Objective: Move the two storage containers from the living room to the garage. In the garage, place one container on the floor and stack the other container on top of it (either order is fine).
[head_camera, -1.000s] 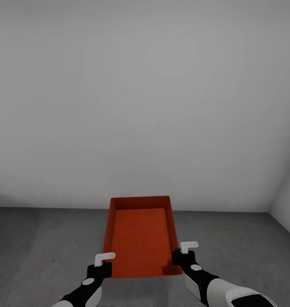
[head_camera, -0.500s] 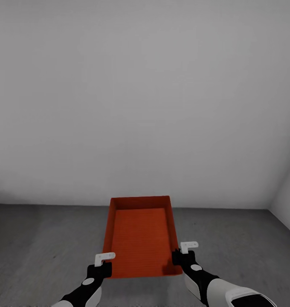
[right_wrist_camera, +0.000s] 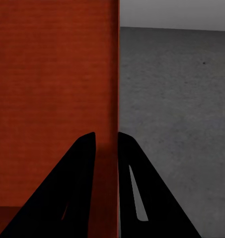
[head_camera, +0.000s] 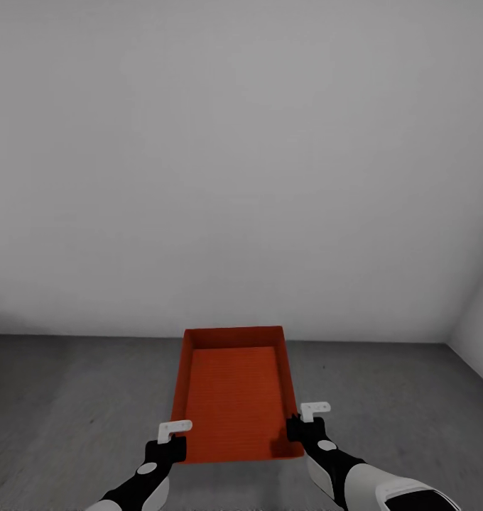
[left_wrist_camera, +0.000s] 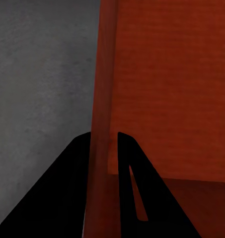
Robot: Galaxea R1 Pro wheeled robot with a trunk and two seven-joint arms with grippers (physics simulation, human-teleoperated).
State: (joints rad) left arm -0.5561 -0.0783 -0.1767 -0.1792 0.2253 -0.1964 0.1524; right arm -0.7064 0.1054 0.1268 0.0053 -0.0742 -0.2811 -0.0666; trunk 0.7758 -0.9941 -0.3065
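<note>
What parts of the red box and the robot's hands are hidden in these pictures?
- Underside of the storage container: head view, hidden by its own bottom, so how high it hangs above the floor is unclear.
- Left gripper and right gripper bases: wrist views, cut off by the picture edge.
- Elbows: head view, cut off at the bottom edge.

**Floor surface, garage end**

Floor (head_camera: 71,397): dark grey, matte, faintly mottled concrete, occupying the lower third of the head view. It meets a plain white wall (head_camera: 241,177) along a straight seam across the frame, and a second white wall at the lower right corner. A few small dark specks are scattered over it. Whether the red-orange container (head_camera: 234,390) at lower centre touches it cannot be told.
</note>
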